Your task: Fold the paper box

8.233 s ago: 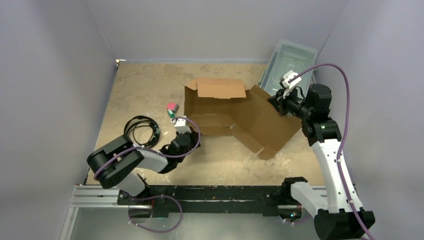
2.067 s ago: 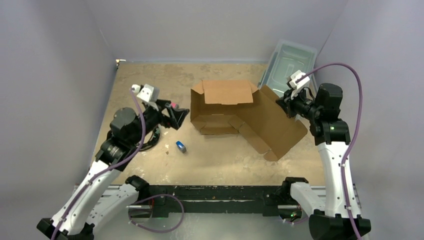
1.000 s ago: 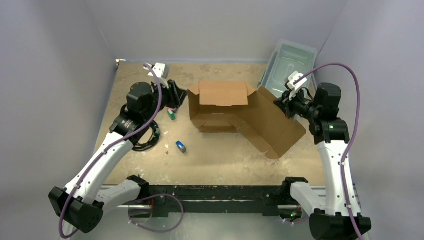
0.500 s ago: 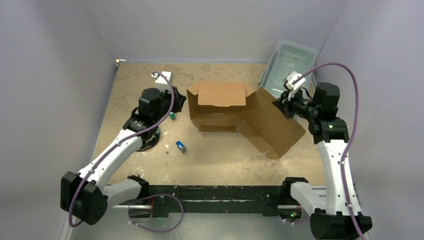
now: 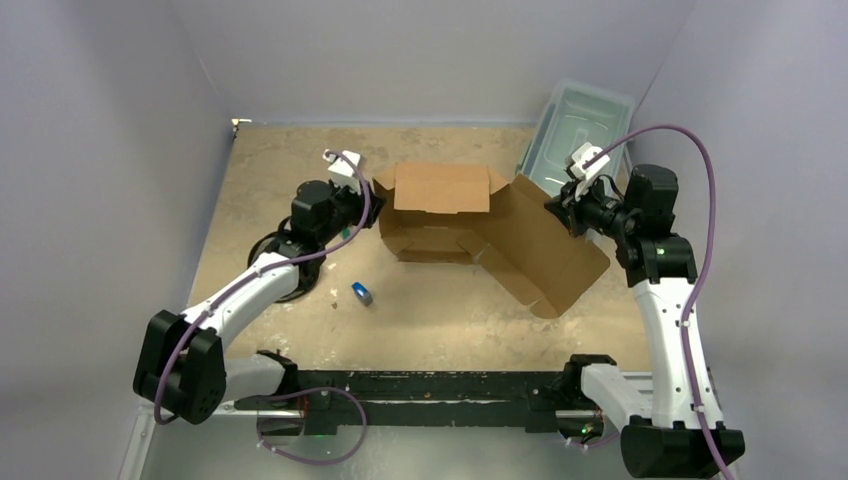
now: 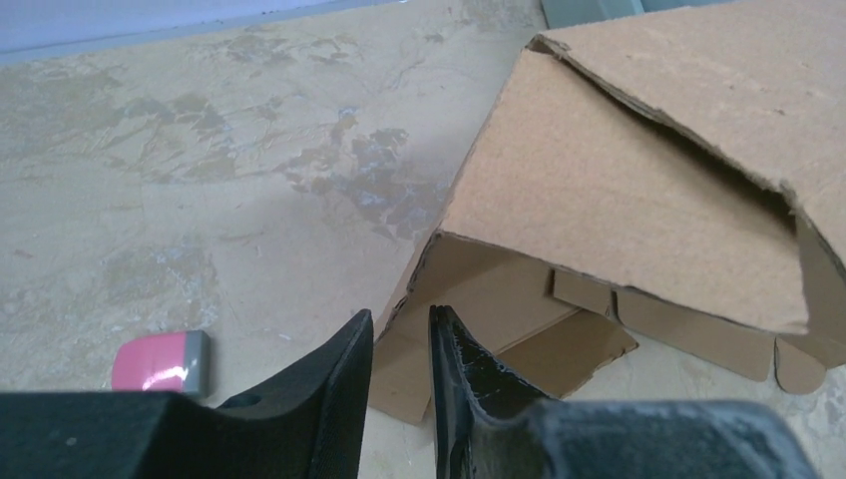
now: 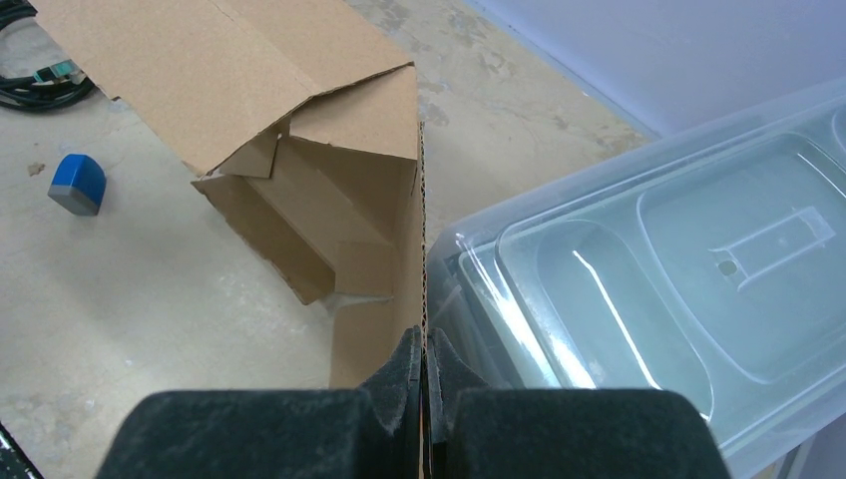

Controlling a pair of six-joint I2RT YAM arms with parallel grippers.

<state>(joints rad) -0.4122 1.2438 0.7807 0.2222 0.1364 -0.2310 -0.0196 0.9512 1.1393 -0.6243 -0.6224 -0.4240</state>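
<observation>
The paper box [image 5: 450, 215] is a brown cardboard sheet, partly raised, with its back wall and left wall up and a large flap [image 5: 540, 245] slanting to the right. My right gripper [image 5: 556, 206] is shut on the upper edge of that flap [image 7: 423, 249]; in the right wrist view the fingertips [image 7: 423, 344] pinch the thin cardboard edge. My left gripper [image 5: 366, 205] is at the box's left corner. In the left wrist view its fingers [image 6: 399, 334] stand a narrow gap apart just before the box's low front corner [image 6: 449, 299], holding nothing.
A clear plastic lidded bin [image 5: 585, 120] stands at the back right, right behind the held flap [image 7: 698, 249]. A blue block [image 5: 361, 293] lies in front of the box. A pink and grey block [image 6: 160, 361] lies left of the box. A black cable coil [image 5: 285, 262] lies under the left arm.
My left arm has swung up and back to the box's left corner. My right gripper has kept its hold on the flap, nearly still.
</observation>
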